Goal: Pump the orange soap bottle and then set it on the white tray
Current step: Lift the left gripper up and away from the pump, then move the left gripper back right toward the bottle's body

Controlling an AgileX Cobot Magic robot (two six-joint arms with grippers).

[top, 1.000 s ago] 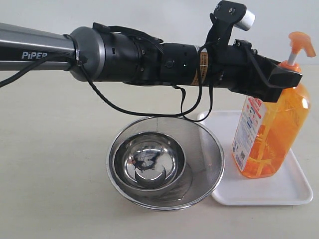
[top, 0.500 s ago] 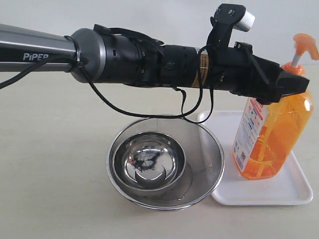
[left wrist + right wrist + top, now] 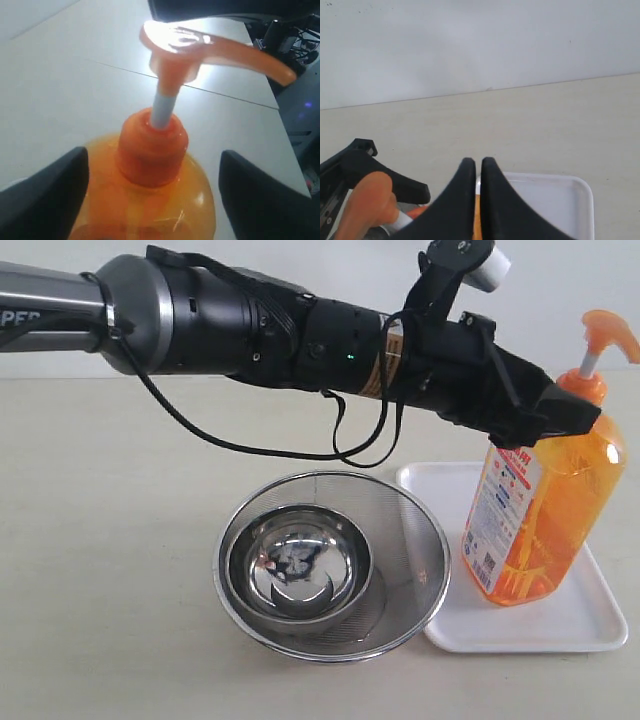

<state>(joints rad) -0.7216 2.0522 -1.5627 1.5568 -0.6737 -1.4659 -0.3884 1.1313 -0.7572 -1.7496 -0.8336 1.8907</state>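
We see the orange soap bottle (image 3: 540,510) standing on the white tray (image 3: 590,625), leaning a little, pump head raised on its stem. The left gripper (image 3: 575,412) sits at the bottle's shoulder, jaws wide, one finger on each side; whether they touch the plastic we cannot tell. The right gripper (image 3: 478,161) is closed and empty above the tray. A mesh strainer (image 3: 420,540) holding a steel bowl (image 3: 300,565) sits just beside the tray.

left tool (image 3: 570,412): jaws spread | right tool (image 3: 478,161): jaws closed
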